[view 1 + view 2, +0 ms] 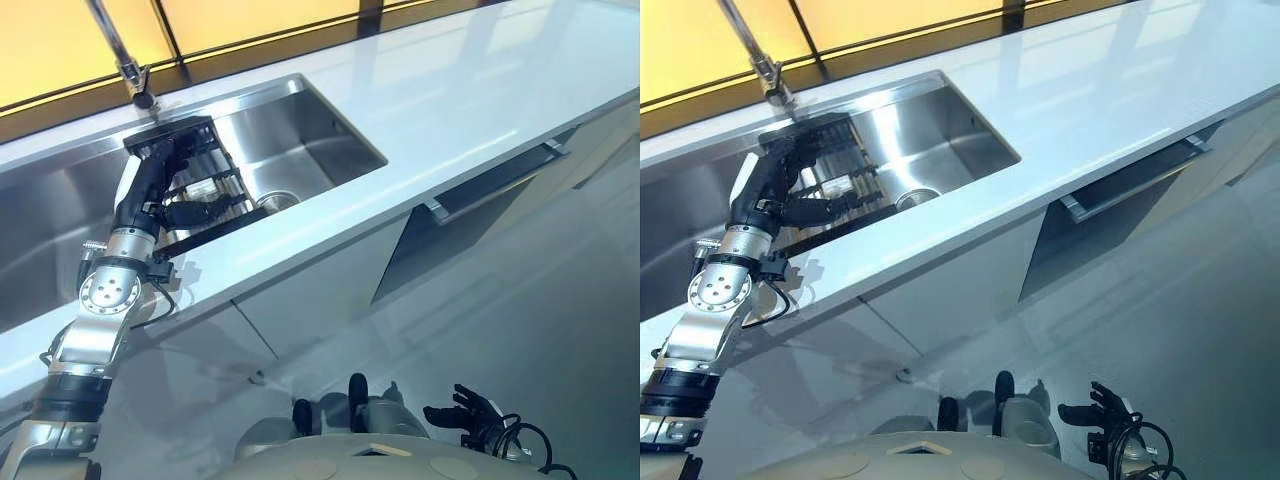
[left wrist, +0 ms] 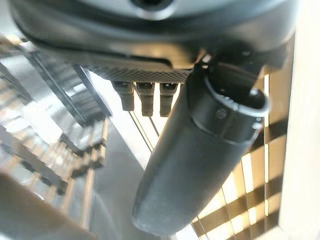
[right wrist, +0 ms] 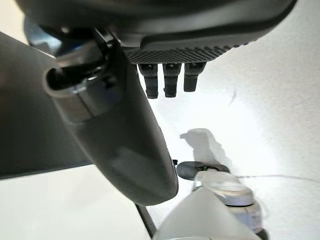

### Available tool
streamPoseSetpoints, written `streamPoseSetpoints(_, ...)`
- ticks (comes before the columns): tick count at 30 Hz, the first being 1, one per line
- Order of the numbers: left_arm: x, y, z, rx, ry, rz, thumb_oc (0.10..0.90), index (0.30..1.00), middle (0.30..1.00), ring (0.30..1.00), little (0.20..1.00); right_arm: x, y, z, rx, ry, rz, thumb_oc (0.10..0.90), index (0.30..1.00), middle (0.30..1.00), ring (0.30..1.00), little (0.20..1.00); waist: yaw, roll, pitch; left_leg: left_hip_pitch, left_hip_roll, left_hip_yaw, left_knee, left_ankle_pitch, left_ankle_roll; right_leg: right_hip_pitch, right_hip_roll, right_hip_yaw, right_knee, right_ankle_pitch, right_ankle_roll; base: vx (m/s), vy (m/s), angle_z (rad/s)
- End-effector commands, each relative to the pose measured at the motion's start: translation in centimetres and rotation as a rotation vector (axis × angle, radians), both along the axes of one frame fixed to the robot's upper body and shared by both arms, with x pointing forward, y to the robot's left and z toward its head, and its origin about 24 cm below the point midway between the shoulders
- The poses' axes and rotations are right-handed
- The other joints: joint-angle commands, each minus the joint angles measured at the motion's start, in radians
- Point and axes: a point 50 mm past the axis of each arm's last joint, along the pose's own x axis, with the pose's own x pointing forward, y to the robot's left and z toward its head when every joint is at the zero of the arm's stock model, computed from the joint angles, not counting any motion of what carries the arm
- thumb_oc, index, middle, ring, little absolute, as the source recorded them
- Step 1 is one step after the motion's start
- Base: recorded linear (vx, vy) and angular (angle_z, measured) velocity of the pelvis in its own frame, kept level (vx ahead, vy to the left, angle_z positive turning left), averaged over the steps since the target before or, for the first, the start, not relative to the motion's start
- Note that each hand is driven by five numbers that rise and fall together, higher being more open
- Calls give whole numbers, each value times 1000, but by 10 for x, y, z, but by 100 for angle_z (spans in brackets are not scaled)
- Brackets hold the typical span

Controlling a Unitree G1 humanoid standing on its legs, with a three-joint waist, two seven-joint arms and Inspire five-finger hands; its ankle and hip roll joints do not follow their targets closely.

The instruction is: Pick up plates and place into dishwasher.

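A black slatted dish rack (image 1: 222, 182) sits across the steel sink (image 1: 310, 140). My left hand (image 1: 160, 188) reaches over the counter edge and rests on the rack, fingers stretched along it and thumb (image 2: 200, 160) held out to the side, open. In the left wrist view the rack's slats (image 2: 50, 145) and a curved grey surface lie just past the fingers; I cannot tell if that is a plate. No plate shows clearly in the head views. My right hand (image 1: 465, 410) hangs low at the right, open and holding nothing. The dark dishwasher front (image 1: 450, 240) sits under the counter.
A long white counter (image 1: 480, 90) runs from lower left to upper right. A tall faucet (image 1: 125, 55) stands behind the sink. The dishwasher's bar handle (image 1: 500, 180) lies just below the counter edge. White cabinet doors (image 1: 320, 280) fill the space between sink and dishwasher.
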Motion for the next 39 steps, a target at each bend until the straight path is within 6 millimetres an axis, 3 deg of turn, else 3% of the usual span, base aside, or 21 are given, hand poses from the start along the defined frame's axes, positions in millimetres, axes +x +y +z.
streamPoseSetpoints(1,6,-4,49,3,-230,-28,800,900,900,900,900,13,-7,7,-42,-46,90,800,900,900,900,900,-13,5,-51,-11,-36,32,162,-183,0,-15,-27,-10,5,-23,70,30,-78,-6)
streamPoseSetpoints(4,7,-4,48,8,-220,-18,800,900,900,900,900,12,-7,6,-36,-37,80,800,900,900,900,900,-9,4,-49,-36,-22,40,254,-175,-22,9,-34,-19,18,-51,50,17,-80,-4)
streamPoseSetpoints(8,7,-3,41,-29,-209,8,800,900,900,900,900,5,-11,5,-41,2,89,800,900,900,900,900,-3,7,-35,-150,-8,47,494,-56,-86,55,-48,-24,10,-74,13,-6,-48,-6)
streamPoseSetpoints(9,7,-3,41,-29,-209,8,800,900,900,900,900,5,-11,5,-41,2,89,800,900,900,900,900,-3,7,-35,-150,-8,47,494,-56,-86,55,-48,-24,10,-74,13,19,23,-21)
streamPoseSetpoints(10,4,-2,35,-45,-203,20,800,900,900,900,900,5,-11,4,-47,16,120,800,900,900,900,900,7,4,-25,-197,-26,43,604,-47,-96,60,-65,-23,19,-76,7,26,37,-24)
streamPoseSetpoints(11,3,-2,34,-47,-201,21,800,900,900,900,900,5,-11,4,-48,17,124,800,900,900,900,900,9,5,-24,-206,-27,40,620,-46,-98,59,-66,-23,22,-77,6,66,118,-32)
streamPoseSetpoints(12,0,-1,28,-58,-192,26,800,900,900,900,900,8,-12,5,-55,18,141,800,900,900,900,900,13,4,-14,-229,0,39,637,-29,-101,65,-79,-15,30,-79,3,72,158,-33)
streamPoseSetpoints(15,-3,2,25,-63,-187,36,800,900,900,900,900,9,-16,7,-72,14,151,800,900,900,900,900,16,3,-7,-197,62,20,546,-20,-94,74,-98,7,27,-75,16,77,205,-37)
streamPoseSetpoints(18,-6,8,28,-76,-196,63,800,900,900,900,900,11,-22,9,-84,17,160,800,900,900,900,900,29,27,-13,-95,136,-55,257,16,-105,75,-112,28,22,-77,49,147,431,-48)
streamPoseSetpoints(19,-6,8,33,-88,-208,61,800,900,900,900,900,10,-25,10,-95,24,161,800,900,900,900,900,38,42,-19,-51,171,-76,99,18,-128,78,-135,28,13,-73,73,125,455,-37)
streamPoseSetpoints(21,-4,3,38,-101,-231,41,800,900,900,900,900,9,-28,11,-108,27,151,800,900,900,900,900,41,51,-18,-34,189,-61,3,13,-153,76,-177,21,11,-69,107,84,542,-25)
streamPoseSetpoints(22,-2,-1,40,-104,-243,23,800,900,900,900,900,10,-30,12,-119,23,143,800,900,900,900,900,39,53,-15,-36,187,-49,-23,18,-158,71,-199,20,15,-67,126,58,836,-24)
streamPoseSetpoints(23,0,-9,43,-107,-270,-16,800,900,900,900,900,16,-39,17,-169,7,162,800,900,900,900,900,26,61,-6,-32,179,-64,15,-16,-173,29,-262,32,48,-59,155,61,742,-16)
streamPoseSetpoints(24,0,-9,42,-116,-271,-15,800,900,900,900,900,18,-40,19,-188,6,172,800,900,900,900,900,23,60,-4,-38,167,-68,40,-34,-171,27,-272,37,53,-55,159,92,745,-18)
streamPoseSetpoints(26,1,-10,41,-130,-274,-27,800,900,900,900,900,19,-31,17,-167,-28,152,800,900,900,900,900,32,31,6,-94,98,-77,95,-73,-136,37,-316,48,37,-13,198,76,408,-14)
streamPoseSetpoints(28,2,-7,36,-118,-270,-14,800,900,900,900,900,21,-24,16,-117,-64,152,800,900,900,900,900,42,6,7,-105,73,-53,103,-94,-110,27,-350,29,19,32,201,133,350,-13)
streamPoseSetpoints(30,-1,5,31,-112,-250,25,800,900,900,900,900,30,-14,17,-101,-69,272,800,900,900,900,900,59,2,-2,-86,73,-17,76,-93,-83,6,-336,-9,42,47,188,151,295,-27)
streamPoseSetpoints(33,-4,10,27,-79,-222,45,800,900,900,900,900,32,-6,15,-72,-77,311,800,900,900,900,900,68,5,-18,-70,81,27,39,-79,-64,-1,-268,-47,100,-28,169,50,184,-73)
streamPoseSetpoints(34,-3,11,27,-73,-215,42,800,900,900,900,900,33,-3,14,-70,-79,326,800,900,900,900,900,64,6,-23,-64,80,32,23,-70,-56,-4,-221,-46,120,-60,160,38,128,-48)
streamPoseSetpoints(36,-1,8,28,-68,-211,39,800,900,900,900,900,35,3,13,-62,-74,356,800,900,900,900,900,67,1,-33,-61,71,33,10,-59,-52,10,-155,-70,106,-96,133,44,55,-43)
streamPoseSetpoints(39,-1,5,30,-61,-210,62,800,900,900,900,900,38,9,11,-55,-61,379,800,900,900,900,900,96,-16,-43,-68,54,61,7,-58,-55,56,-134,-134,10,-75,120,49,-73,-29)
